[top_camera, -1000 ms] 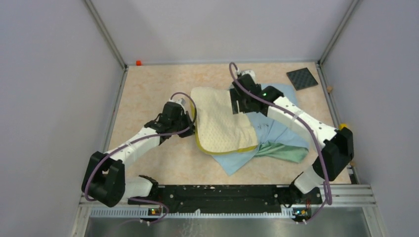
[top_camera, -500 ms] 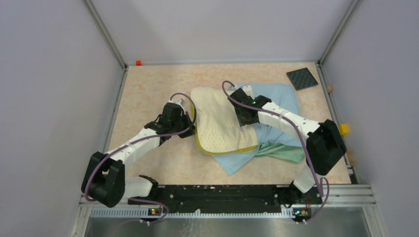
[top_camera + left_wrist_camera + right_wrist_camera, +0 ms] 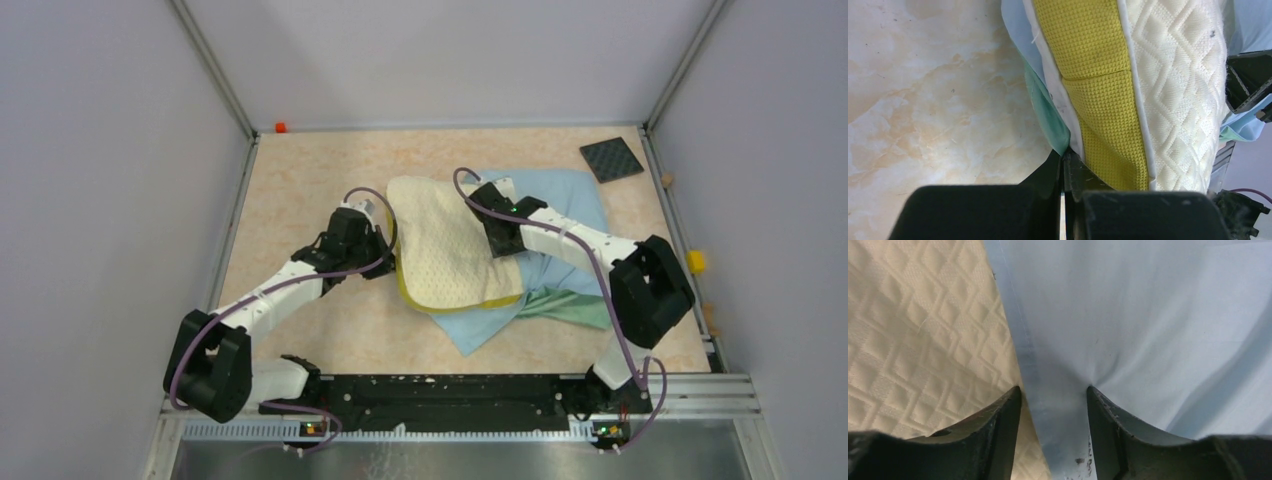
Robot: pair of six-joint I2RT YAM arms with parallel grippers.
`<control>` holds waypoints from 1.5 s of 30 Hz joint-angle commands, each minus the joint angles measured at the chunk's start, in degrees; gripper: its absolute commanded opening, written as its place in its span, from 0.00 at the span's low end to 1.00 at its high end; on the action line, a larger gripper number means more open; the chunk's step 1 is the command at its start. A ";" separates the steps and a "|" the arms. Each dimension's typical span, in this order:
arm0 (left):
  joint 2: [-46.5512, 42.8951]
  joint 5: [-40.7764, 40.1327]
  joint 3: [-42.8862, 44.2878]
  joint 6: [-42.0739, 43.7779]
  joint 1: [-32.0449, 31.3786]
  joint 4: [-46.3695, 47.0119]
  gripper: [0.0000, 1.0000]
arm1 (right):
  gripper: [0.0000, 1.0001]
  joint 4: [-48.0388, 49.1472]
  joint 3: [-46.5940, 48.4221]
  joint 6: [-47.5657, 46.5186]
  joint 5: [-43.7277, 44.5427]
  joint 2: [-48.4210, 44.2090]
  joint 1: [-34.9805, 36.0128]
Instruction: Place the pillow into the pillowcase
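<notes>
Left gripper [image 3: 1064, 167] has its jaws pinched on the pillowcase [image 3: 1045, 110] edge beside the pillow [image 3: 1173, 75]. Right gripper [image 3: 1053, 395] jaws sit apart on the blue fabric.

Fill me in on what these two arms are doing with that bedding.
The plump cream-white quilted pillow with a yellow edge band lies partly inside the thin light-blue pillowcase. The left gripper is shut on the case's edge by the pillow's yellow side. The right gripper is open, straddling the blue hem over the pillow's other side.
</notes>
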 commanded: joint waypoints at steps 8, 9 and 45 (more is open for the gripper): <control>-2.73 -0.38 5.29 1.99 0.06 -0.30 0.00 | 0.18 -2.15 5.09 0.56 0.68 -5.51 -3.21; -2.98 -0.75 6.17 2.31 0.08 -0.94 0.00 | 0.15 -2.79 6.35 0.30 0.89 -6.04 -3.22; 16.05 -6.36 86.34 8.52 -0.17 2.52 0.00 | 0.00 4.87 54.89 8.04 -36.18 -13.63 -16.87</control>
